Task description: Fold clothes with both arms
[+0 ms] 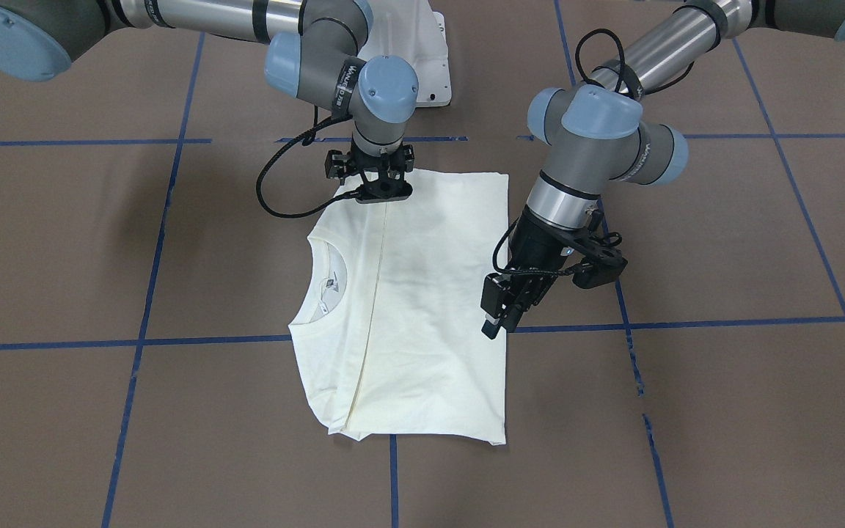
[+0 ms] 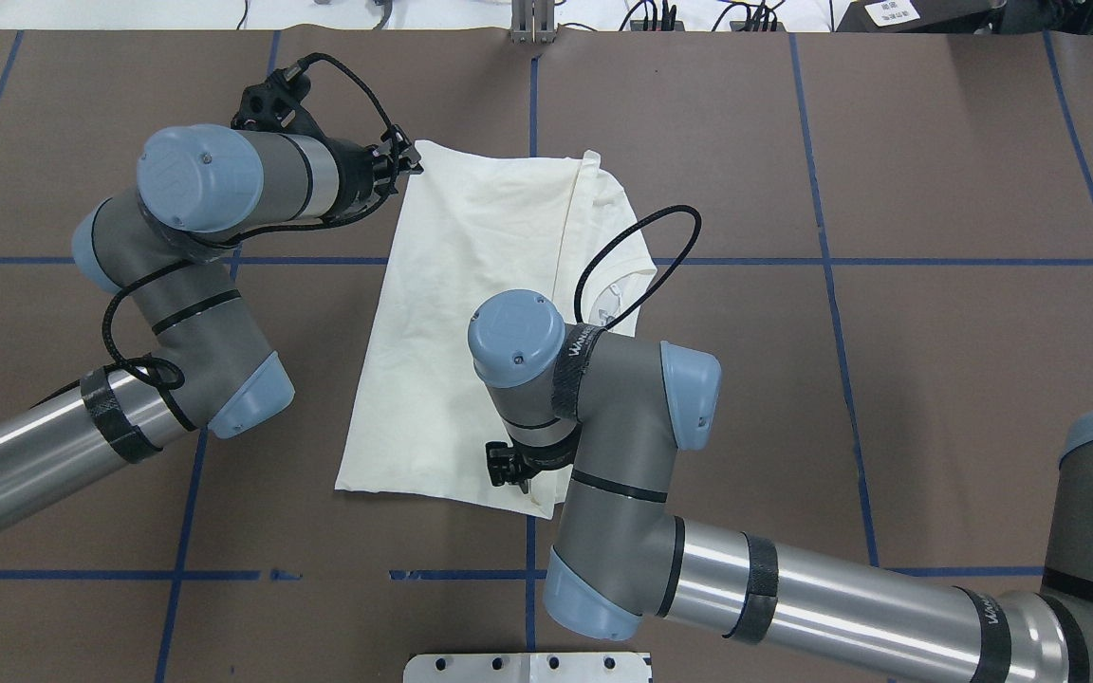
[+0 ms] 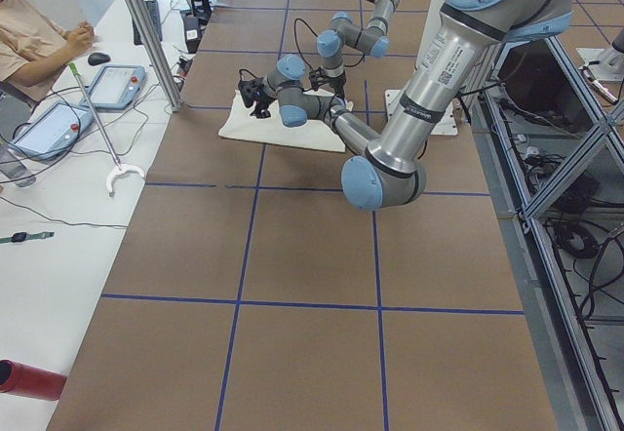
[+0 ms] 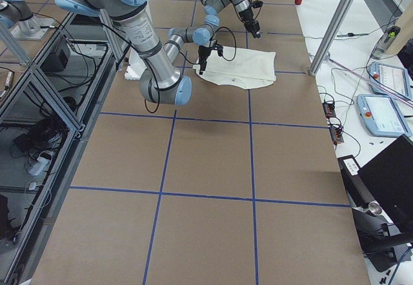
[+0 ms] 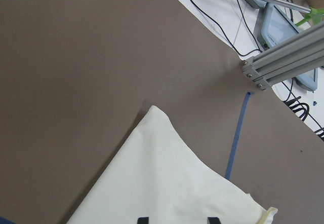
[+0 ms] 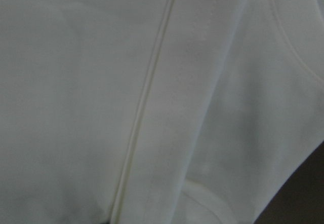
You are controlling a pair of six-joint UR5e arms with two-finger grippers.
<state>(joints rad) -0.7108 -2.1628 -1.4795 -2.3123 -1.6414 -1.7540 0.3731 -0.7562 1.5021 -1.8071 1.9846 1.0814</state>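
The cream-white T-shirt [image 1: 422,293] lies folded lengthwise on the brown table, its ribbed neck [image 1: 327,282] turned toward the right arm's side. A small print shows just inside the neck. It also shows in the overhead view [image 2: 471,313]. My left gripper [image 2: 411,163] hovers at the shirt's far corner on the hem side [image 1: 494,326]. In its wrist view the gripper [image 5: 177,220] is open and empty, with two black fingertips [image 5: 143,219] apart over the cloth. My right gripper [image 1: 382,192] points straight down on the shirt's near edge [image 2: 511,470]. Its fingers are hidden under the wrist, and its wrist view shows only cloth [image 6: 152,102].
The white pedestal base [image 1: 433,59] stands at the robot's side of the table. Blue tape lines [image 1: 393,477] cross the brown surface. An aluminium post [image 5: 283,62] rises near the far edge. A seated operator [image 3: 29,41] and teach pendants [image 3: 112,85] are beyond it.
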